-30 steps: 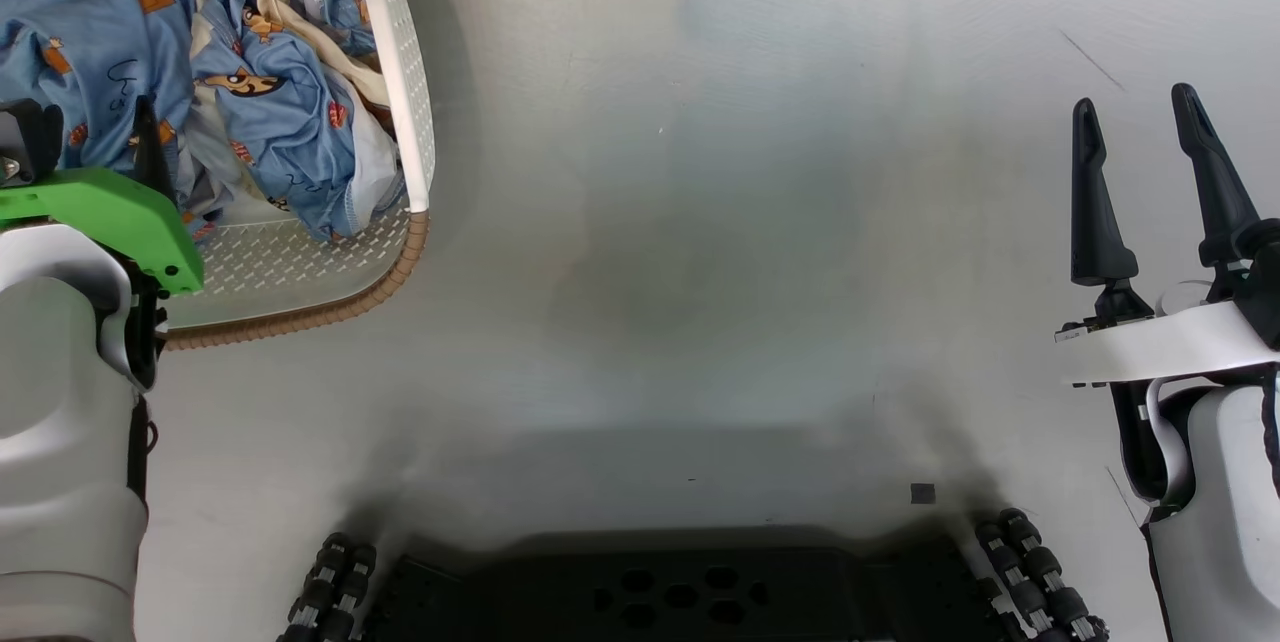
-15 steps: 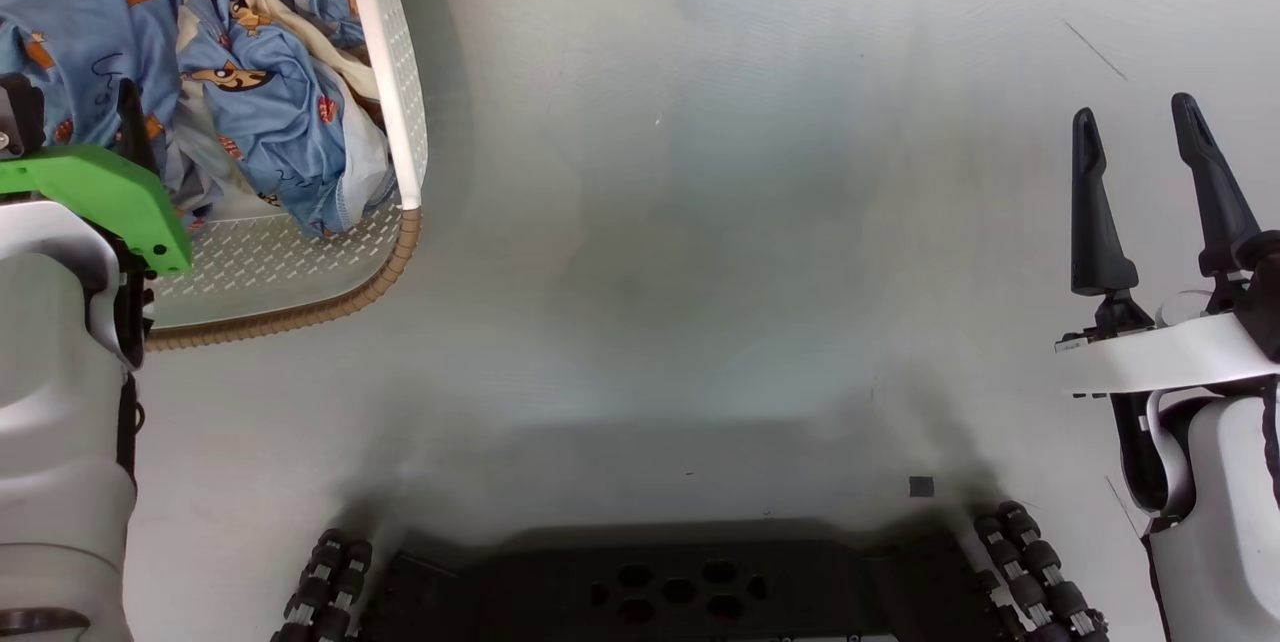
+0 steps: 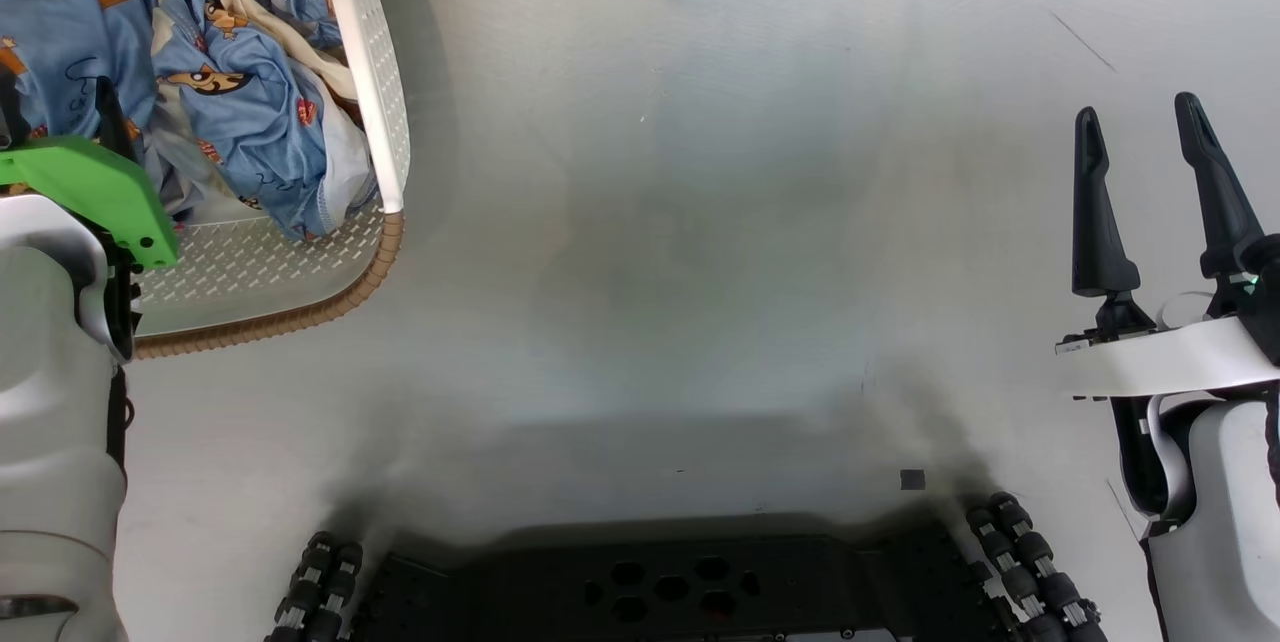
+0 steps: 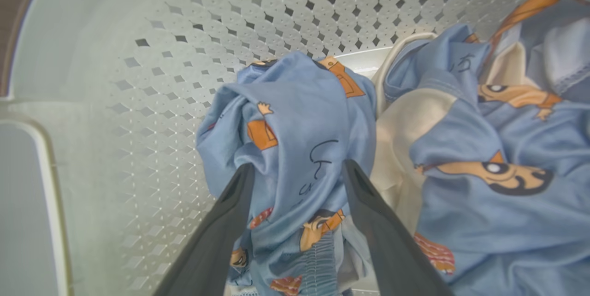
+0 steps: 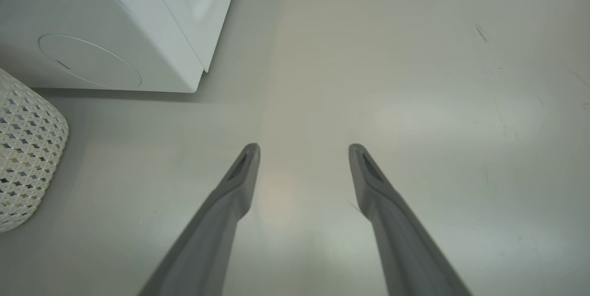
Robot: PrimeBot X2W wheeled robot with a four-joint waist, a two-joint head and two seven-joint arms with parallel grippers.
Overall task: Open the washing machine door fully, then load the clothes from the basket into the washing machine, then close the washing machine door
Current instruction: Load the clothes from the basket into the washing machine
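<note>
The cream-white basket [image 3: 372, 92] stands on the floor at the upper left, with the blue printed clothes [image 3: 240, 112] heaped in it. My left gripper [image 3: 55, 112] hangs over that heap. In the left wrist view the left gripper [image 4: 298, 165] is open inside the basket [image 4: 161, 79], its fingers astride an upright fold of the clothes [image 4: 299, 116]. My right gripper [image 3: 1136, 107] is open over bare floor at the right, nothing between its fingers [image 5: 368, 180]. A white corner of the washing machine [image 5: 138, 33] shows in the right wrist view. The washing machine door is out of view.
Grey floor [image 3: 700, 222] spreads between the basket and the right arm. My dark base [image 3: 680, 592] with its roller wheels lies along the bottom edge. In the right wrist view the basket's perforated side [image 5: 27, 148] stands just left of the machine's corner.
The head picture has shifted a little, so the camera moved. The left gripper has edged slightly further over the clothes. Both grippers stay open.
</note>
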